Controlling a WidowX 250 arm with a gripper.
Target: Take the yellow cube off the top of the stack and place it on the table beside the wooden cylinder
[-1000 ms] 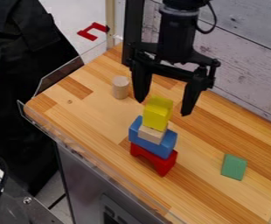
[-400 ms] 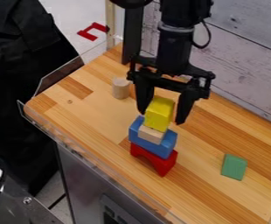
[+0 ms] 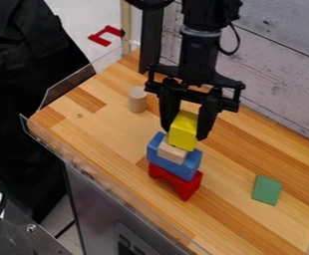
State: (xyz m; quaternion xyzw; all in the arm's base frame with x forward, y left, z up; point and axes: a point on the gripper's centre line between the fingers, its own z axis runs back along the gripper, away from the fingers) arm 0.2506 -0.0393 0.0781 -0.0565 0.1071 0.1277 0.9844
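The table top (image 3: 117, 144) looks like smooth wood with a soft shine. The round block (image 3: 137, 100) looks like plain, dull wood. The yellow block (image 3: 184, 128) is smooth and painted-looking. The wall boards (image 3: 283, 64) look like rough wood. The gripper (image 3: 184, 135) looks like hard, dull plastic. The black cloth (image 3: 17, 99) looks dull and wrinkly.

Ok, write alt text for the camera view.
A black robot claw grips the yellow block atop a stack of tan block, blue block and red arch on a wooden table. A pale cylinder stands farther back to the left; a green block lies to the right.
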